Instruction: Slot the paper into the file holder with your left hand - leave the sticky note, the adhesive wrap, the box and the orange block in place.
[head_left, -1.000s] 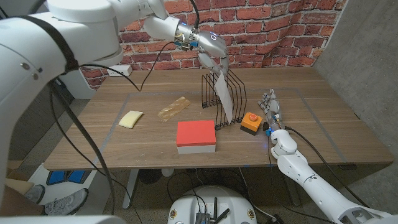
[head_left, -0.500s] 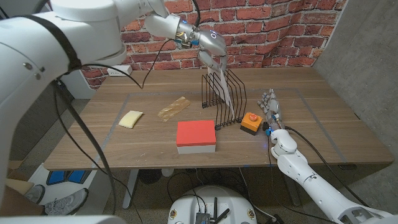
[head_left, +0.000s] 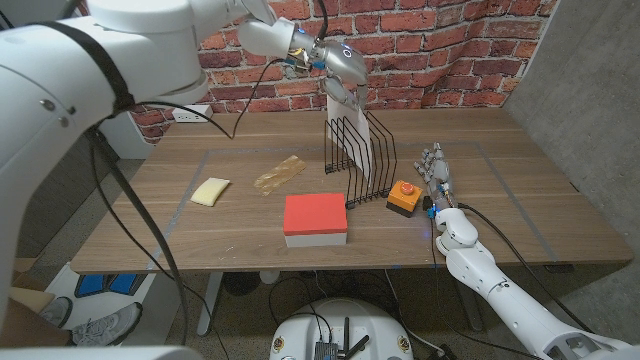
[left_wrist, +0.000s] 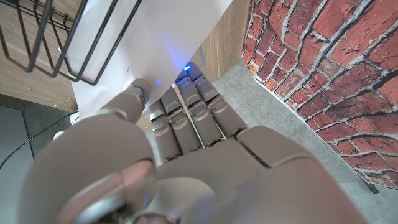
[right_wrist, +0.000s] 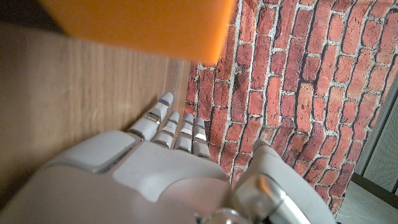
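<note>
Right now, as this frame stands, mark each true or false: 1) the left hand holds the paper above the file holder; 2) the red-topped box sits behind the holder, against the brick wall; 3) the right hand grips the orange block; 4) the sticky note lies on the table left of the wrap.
1) True: the left hand holds the paper, whose lower part is down among the wires of the file holder.
2) False: the box sits in front of the holder, near the table's front edge.
3) False: the right hand stands beside the orange block, holding nothing.
4) True: the sticky note lies left of the wrap.
</note>
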